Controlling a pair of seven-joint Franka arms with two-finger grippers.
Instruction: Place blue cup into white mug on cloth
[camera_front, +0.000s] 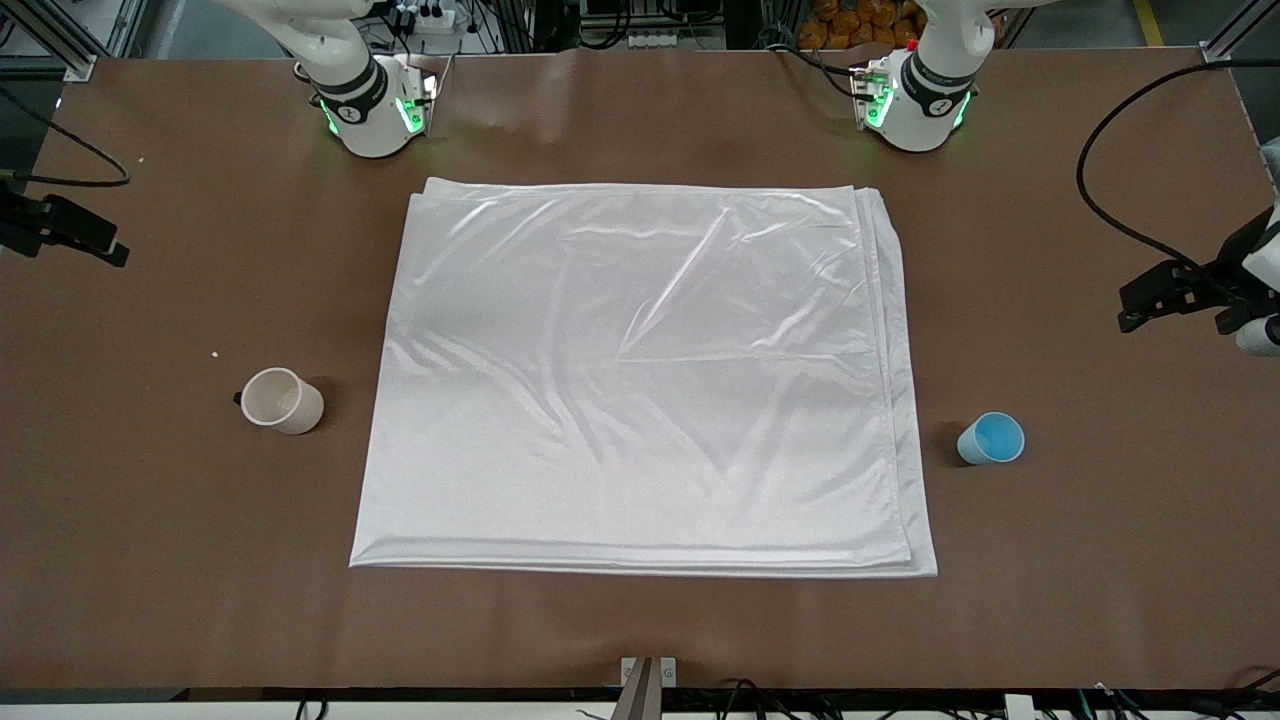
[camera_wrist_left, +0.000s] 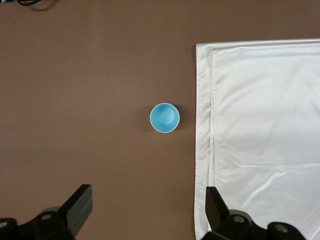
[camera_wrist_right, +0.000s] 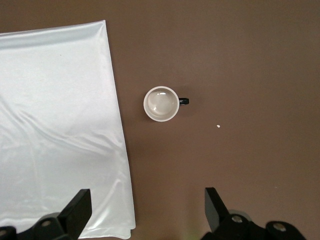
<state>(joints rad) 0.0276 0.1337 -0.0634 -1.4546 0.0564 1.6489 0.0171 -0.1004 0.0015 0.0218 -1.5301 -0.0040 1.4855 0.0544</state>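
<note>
Both cups waiting off the cloth, nothing yet gripped

The blue cup (camera_front: 991, 438) and white mug (camera_front: 282, 400) are seen upright on the tabletop (camera_front: 150, 560) beside the cloth (camera_front: 640, 380); the wide-spread left hand (camera_wrist_left: 147, 210) should be centred over the cup, the right hand (camera_wrist_right: 147, 210), equally wide, over the mug

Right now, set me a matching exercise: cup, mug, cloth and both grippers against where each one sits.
Things:
1. blue cup
2. white mug
3. cloth
4. left gripper and right gripper

Places or states:
A. spread across the middle of the table
B. on bare table, toward the right arm's end
C. open, holding nothing, each waiting
D. on bare table, toward the left arm's end

Pairs: 1-D, 2-B, 3-A, 4-C
</note>
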